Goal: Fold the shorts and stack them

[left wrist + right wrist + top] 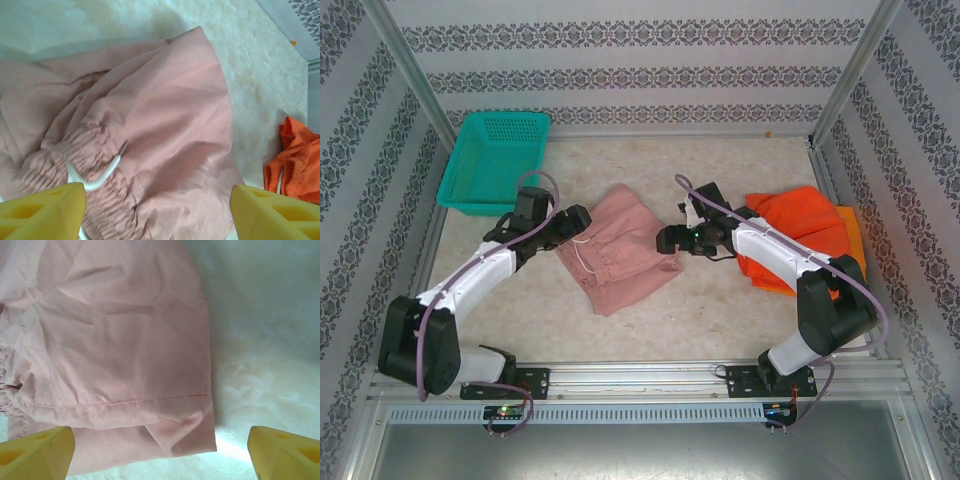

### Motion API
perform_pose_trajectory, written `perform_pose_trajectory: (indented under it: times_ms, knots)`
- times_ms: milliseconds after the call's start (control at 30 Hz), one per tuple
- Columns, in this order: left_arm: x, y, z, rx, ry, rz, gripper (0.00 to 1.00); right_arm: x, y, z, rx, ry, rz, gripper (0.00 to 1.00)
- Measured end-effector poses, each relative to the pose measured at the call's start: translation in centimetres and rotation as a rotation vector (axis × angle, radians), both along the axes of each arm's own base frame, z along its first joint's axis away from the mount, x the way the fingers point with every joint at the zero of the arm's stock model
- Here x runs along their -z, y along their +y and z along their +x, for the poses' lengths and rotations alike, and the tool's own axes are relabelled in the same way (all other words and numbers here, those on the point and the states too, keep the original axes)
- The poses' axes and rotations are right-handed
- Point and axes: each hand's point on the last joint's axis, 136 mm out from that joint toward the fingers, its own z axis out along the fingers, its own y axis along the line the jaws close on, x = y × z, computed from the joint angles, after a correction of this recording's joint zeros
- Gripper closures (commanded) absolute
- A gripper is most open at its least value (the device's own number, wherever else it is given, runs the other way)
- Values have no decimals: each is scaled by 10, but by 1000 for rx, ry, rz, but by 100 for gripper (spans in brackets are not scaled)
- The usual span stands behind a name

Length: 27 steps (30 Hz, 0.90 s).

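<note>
The middle shorts (620, 250) lie at the centre of the table (720, 320). The left gripper (582, 222) hangs over their left edge, above the waistband, and the right gripper (667, 240) over their right edge, above a leg hem. Near the right wall lies a pile apart from them — the top shorts (795, 225) on the bottom shorts (855, 245). A basket (495, 160) stands in the far left corner, behind the left gripper.
</note>
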Motion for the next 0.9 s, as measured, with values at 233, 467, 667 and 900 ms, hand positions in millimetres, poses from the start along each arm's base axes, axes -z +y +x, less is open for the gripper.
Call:
perform_pose_trajectory:
  times_ms: [233,467,667,900]
  knots:
    - [61,8,-38,-31,176,3,20,-10,10,2,-40,-40,-6,10]
    - [89,8,-39,-42,243,10,13,-15,19,3,-60,-53,-3,10]
    - [100,2,-27,-47,240,-19,16,-4,24,1,-74,-27,-18,10]
    - [101,-3,-18,-53,225,-57,34,9,33,1,-89,1,-31,10]
